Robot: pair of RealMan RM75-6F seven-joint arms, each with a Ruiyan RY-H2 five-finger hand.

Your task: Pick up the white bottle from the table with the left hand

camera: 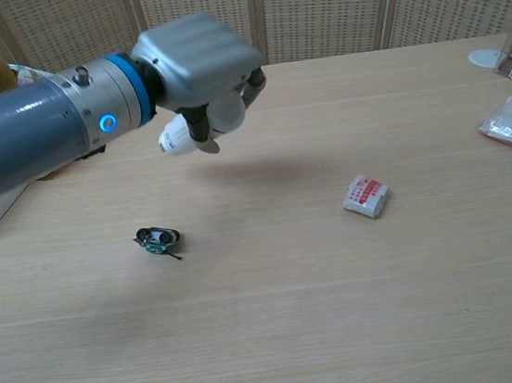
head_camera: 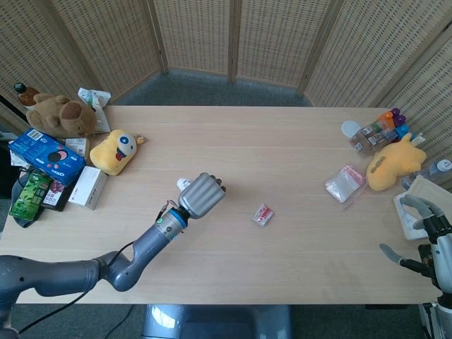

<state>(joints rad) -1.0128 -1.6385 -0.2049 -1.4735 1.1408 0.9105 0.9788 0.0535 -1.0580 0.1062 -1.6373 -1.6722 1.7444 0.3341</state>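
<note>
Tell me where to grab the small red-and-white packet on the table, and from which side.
Take the small red-and-white packet across its two longer edges, coming straight down from above: it lies flat on the table, a low squarish pad, with open wood all around it.

1. A pale wooden table (head_camera: 296, 152) fills most of both views; its grain runs left to right.
2. Folding screens of woven cane (head_camera: 233, 35) with light wooden frames stand behind and to both sides of it.
3. Grey floor (head_camera: 212, 88) shows between screens and table; the light is soft and even.
</note>
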